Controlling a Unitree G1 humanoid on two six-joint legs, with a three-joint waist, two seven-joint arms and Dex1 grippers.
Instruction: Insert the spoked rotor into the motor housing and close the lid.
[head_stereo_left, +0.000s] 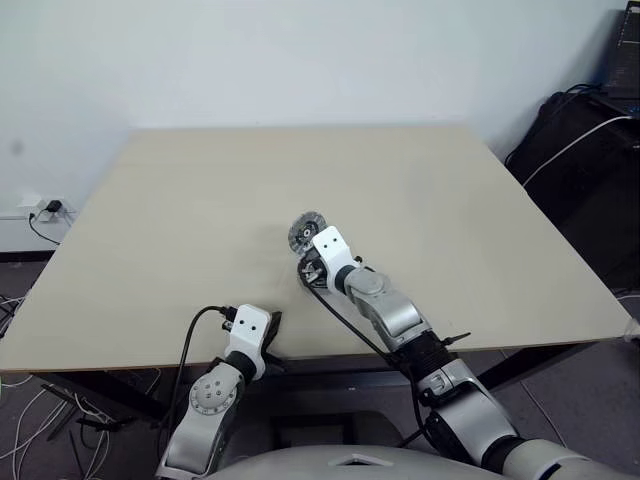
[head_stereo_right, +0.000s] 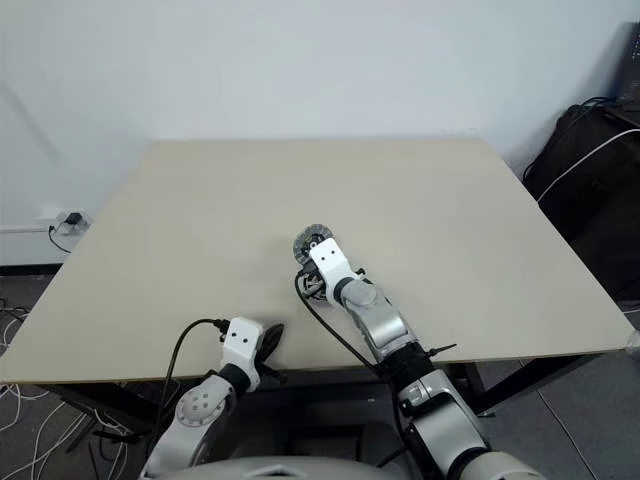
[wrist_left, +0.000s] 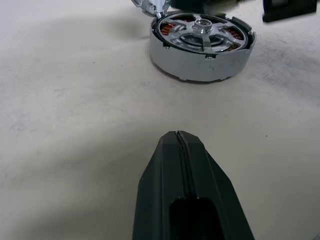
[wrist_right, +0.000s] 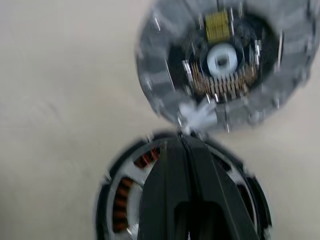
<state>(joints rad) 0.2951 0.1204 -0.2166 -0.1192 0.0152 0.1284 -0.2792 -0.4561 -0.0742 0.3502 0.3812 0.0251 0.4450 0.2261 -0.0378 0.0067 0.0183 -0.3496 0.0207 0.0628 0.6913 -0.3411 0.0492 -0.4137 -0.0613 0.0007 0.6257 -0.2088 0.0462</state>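
Right wrist view: the right gripper (wrist_right: 186, 141), jaws closed and empty, hangs over the motor housing (wrist_right: 120, 200), hiding its centre. The lid (wrist_right: 225, 60) lies just beyond on the table (head_stereo_left: 180, 200). Left gripper (wrist_left: 178, 137) closed, well short.

housing (wrist_left: 202, 47): sitting on the surface (head_stereo_left: 200, 200), near its middle
rotor (wrist_left: 200, 35): lying inside the housing
lid (wrist_right: 225, 62): lying on the surface just behind the housing, edges nearly touching
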